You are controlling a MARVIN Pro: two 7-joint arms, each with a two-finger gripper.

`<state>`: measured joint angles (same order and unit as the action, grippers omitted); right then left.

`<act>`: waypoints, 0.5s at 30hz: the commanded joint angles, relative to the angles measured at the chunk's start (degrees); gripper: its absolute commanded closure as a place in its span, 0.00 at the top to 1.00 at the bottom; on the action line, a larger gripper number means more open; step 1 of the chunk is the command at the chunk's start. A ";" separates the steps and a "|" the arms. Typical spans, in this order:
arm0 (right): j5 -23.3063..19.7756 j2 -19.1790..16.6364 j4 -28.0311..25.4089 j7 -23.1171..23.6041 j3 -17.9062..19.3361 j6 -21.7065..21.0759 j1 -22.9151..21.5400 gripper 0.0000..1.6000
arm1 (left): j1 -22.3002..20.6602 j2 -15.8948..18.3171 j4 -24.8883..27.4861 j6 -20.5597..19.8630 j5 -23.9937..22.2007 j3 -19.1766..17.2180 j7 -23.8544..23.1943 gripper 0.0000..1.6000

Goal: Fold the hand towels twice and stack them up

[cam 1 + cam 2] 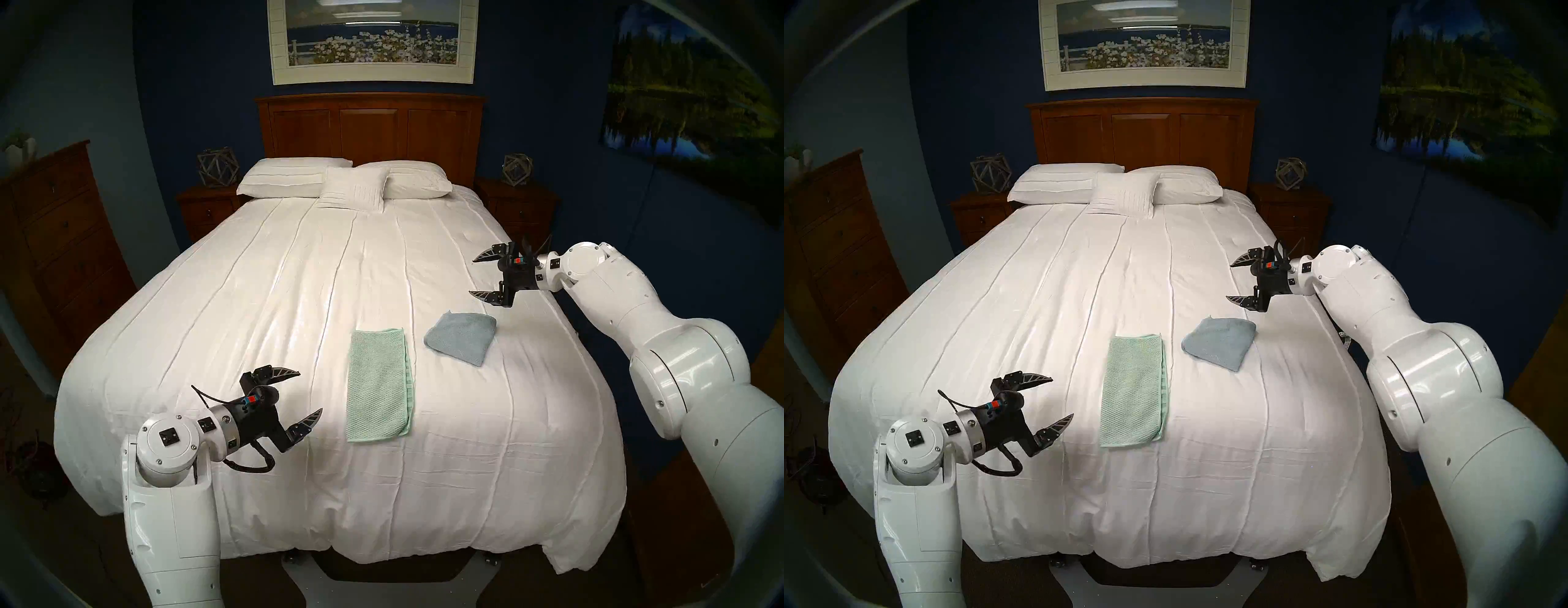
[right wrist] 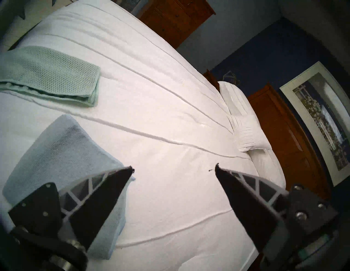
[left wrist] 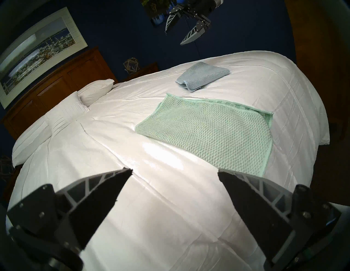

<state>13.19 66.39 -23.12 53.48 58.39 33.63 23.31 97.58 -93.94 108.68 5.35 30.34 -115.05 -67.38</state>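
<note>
The mint green waffle towel (image 1: 379,385) lies folded once into a long strip on the white bedspread (image 1: 254,297); it also shows in the left wrist view (image 3: 212,130) and the right wrist view (image 2: 47,73). The light blue plush towel (image 1: 462,336) lies folded into a small square to its right, apart from it, also shown in the wrist views (image 3: 200,75) (image 2: 56,151). My left gripper (image 1: 309,392) is open and empty, left of the green towel. My right gripper (image 1: 473,276) is open and empty, above and behind the blue towel.
White pillows (image 1: 339,182) lie at the wooden headboard (image 1: 369,127). Nightstands with wire ornaments (image 1: 216,167) flank the bed. A wooden dresser (image 1: 55,246) stands at the left. The bedspread drops off at the front and right edges.
</note>
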 commanded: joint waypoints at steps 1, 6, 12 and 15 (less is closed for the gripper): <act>-2.71 -1.84 0.04 5.26 0.93 1.86 4.75 1.00 | -0.21 0.08 0.46 0.08 -0.14 0.01 0.02 1.00; -4.29 -1.71 -0.50 9.56 1.66 3.72 7.74 1.00 | -0.23 0.08 0.24 0.09 -0.09 0.02 0.02 1.00; -6.33 -0.03 -2.57 15.05 2.34 6.78 9.94 1.00 | -0.50 0.10 -0.21 0.10 0.23 0.01 0.37 1.00; -7.43 0.80 -3.72 17.20 2.72 8.15 11.02 1.00 | -0.81 0.13 -0.50 0.10 0.50 -0.06 0.68 1.00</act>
<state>8.90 65.12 -23.61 66.40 60.27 38.59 32.71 97.36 -93.94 107.95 5.35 30.57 -115.03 -67.25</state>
